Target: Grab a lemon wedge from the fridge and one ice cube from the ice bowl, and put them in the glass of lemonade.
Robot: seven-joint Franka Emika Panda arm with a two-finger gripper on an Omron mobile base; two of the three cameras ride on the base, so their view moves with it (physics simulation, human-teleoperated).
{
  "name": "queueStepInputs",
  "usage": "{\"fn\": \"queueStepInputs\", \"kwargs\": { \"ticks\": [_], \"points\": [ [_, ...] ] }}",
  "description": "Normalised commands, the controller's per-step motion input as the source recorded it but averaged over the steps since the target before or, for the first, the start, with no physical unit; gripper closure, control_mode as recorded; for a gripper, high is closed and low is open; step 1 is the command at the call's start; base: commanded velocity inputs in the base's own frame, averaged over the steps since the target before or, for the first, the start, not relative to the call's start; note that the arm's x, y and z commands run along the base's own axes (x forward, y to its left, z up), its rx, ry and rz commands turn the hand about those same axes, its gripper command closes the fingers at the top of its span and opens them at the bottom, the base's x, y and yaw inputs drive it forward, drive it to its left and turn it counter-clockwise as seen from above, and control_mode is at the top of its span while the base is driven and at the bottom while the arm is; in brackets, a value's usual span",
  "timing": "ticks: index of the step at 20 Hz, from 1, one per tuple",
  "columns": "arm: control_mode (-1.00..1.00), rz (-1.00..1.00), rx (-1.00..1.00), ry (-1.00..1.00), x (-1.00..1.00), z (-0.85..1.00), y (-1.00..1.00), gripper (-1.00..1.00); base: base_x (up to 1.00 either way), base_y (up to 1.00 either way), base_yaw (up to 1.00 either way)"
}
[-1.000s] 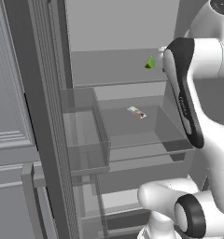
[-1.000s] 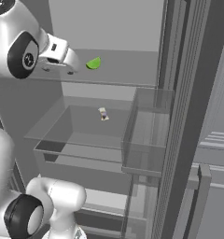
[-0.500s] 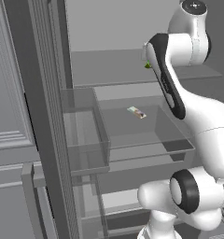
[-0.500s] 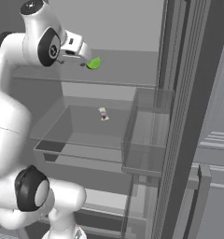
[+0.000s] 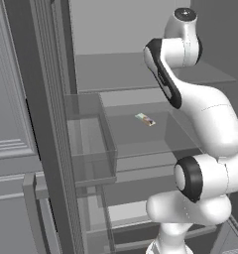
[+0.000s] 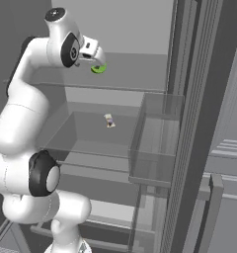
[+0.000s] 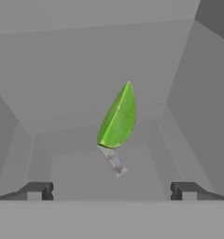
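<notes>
Lemon wedge (image 7: 117, 116) is seen in the middle of the hand view, bright yellow-green, with its pointed tip turned to the top of the frame. It is framed by the two dark finger tips (image 7: 39, 190) low at the left and right of that view, and they are spread wide apart with nothing held between them. In the right base view the gripper (image 6: 93, 55) is found in the upper left of the frame, at the end of the white arm (image 6: 26, 106), and the wedge (image 6: 98, 68) is seen just under and beside it on the upper shelf (image 6: 135, 79) of the fridge (image 6: 189, 99). Whether the wedge is touched cannot be told. Lower down, near the middle of the frame, a small flat whitish-brown scrap (image 6: 109, 120) is laid in a clear drawer (image 6: 91, 141). The same scrap (image 5: 145, 119) is seen near the middle of the left base view.
</notes>
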Motion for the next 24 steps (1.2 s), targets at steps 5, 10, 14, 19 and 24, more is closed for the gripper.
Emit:
{"fn": "queueStepInputs", "kwargs": {
  "ticks": [5,10,14,19,24],
  "points": [
    [-1.0,-0.08,0.07,-0.12,0.16,-0.2,-0.22,-1.0,0.0,0.0,0.0],
    [-1.0,-0.03,0.07,-0.19,0.35,-0.06,0.0,-1.0,0.0,0.0,0.0],
    [-1.0,0.0,0.02,-0.08,0.38,-0.04,0.03,-1.0,0.0,0.0,0.0],
    [-1.0,0.0,-0.01,0.16,0.16,0.11,0.0,-1.0,0.0,0.0,0.0],
    [-1.0,0.0,-0.01,0.2,0.0,0.0,0.0,-1.0,0.0,0.0,0.0]
  ]
}}
